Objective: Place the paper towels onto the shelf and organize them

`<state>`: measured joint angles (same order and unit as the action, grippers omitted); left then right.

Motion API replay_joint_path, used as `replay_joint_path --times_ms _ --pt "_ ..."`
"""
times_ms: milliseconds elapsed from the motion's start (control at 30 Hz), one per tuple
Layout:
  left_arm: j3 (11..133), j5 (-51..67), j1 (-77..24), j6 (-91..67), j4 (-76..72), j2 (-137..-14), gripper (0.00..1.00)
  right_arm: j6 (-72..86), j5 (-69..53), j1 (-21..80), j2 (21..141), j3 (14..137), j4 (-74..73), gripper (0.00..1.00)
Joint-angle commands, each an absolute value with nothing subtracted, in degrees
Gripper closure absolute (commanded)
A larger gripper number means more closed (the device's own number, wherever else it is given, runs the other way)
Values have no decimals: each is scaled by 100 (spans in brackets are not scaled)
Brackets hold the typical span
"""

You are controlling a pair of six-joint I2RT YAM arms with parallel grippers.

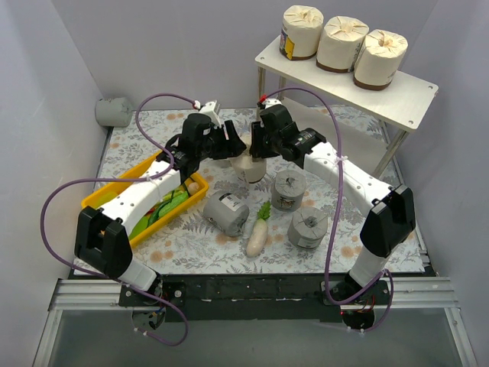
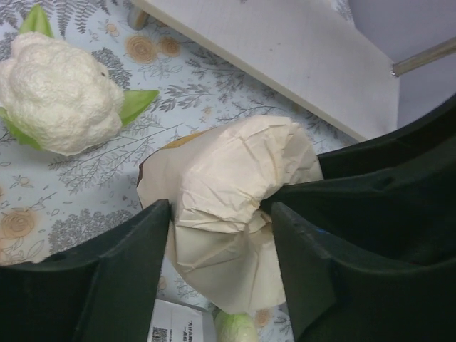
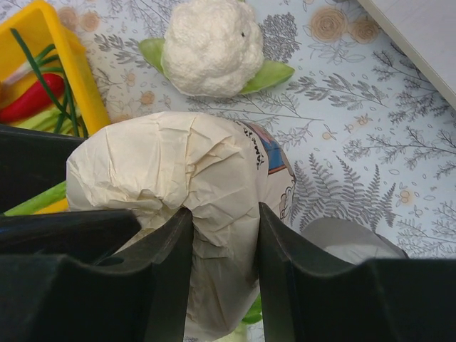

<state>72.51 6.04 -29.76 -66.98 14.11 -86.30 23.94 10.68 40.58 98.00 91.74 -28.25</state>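
A cream paper towel roll [image 1: 250, 168] with a colourful label [image 3: 274, 160] is held up in the air over mid-table between both grippers. My right gripper [image 3: 224, 214] is shut on its crumpled pleated end [image 3: 164, 164]. My left gripper [image 2: 217, 210] straddles the same roll [image 2: 228, 178] from the other side, both fingers against the paper. Three cream rolls [image 1: 341, 43] stand on the shelf [image 1: 405, 95] at the back right. Three grey rolls [image 1: 226, 214] [image 1: 289, 189] [image 1: 307, 227] lie on the table in front, and another grey one [image 1: 114, 112] lies at the far left.
A cauliflower [image 3: 214, 46] lies just beyond the held roll. The yellow tray [image 1: 103, 200] with vegetables is on the left under my left arm. A white radish [image 1: 257, 238] lies among the grey rolls. The shelf's lower board [image 2: 299, 50] is close behind.
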Motion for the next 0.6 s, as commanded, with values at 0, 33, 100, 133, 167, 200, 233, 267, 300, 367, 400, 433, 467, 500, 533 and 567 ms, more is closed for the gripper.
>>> replay_joint_path --times_ms 0,33,100,133,167,200,233,267,300,367,400,433,467,500,533,567 --pt "7295 896 -3015 -6882 1028 -8034 38 2233 1283 4061 9765 9588 -2979 77" --pt "7295 923 -3015 -6891 1037 -7990 36 2206 1292 4061 9747 9632 -2997 78" --pt "7330 1002 -3015 -6899 1081 -7841 31 2118 1327 4026 9668 9729 -3076 80" --pt "7356 1002 -3015 -6899 1107 -7788 29 2101 1353 3999 9624 9756 -3137 80" --pt "7383 1011 -3023 -6899 1134 -7718 27 2057 1362 3929 9589 9808 -3260 80" --pt "7392 1011 -3015 -6873 1186 -7656 23 2048 1354 3885 9484 9904 -3322 81" --pt "7426 1019 -3015 -6812 1221 -7499 21 2030 1371 3850 9423 9949 -3374 81" --pt "7427 1020 -3015 -6777 1248 -7419 19 2004 1388 3763 9257 10019 -3488 82" --pt "7418 967 -3015 -6715 1309 -7348 16 1926 1432 3718 9177 10089 -3550 82" --pt "7348 845 -3015 -6514 1353 -7085 2 1855 1468 3569 8966 10440 -3743 83" --pt "7304 678 -3015 -6417 1371 -6980 2 1802 1476 3507 8904 10581 -3962 83" --pt "7156 572 -3015 -6329 1371 -6822 2 1767 1485 3429 8851 10930 -4112 82" --pt "7093 458 -3015 -6128 1380 -6733 2 1723 1494 3280 8755 11099 -4235 82" --pt "7032 327 -3015 -6030 1415 -6680 2 1679 1512 3200 8719 11309 -4506 82" --pt "6953 99 -3015 -5942 1432 -6627 2 1609 1529 3034 8684 11668 -4631 82" --pt "6796 -95 -3015 -5750 1459 -6496 2 1565 1529 2945 8631 11872 -4736 82"
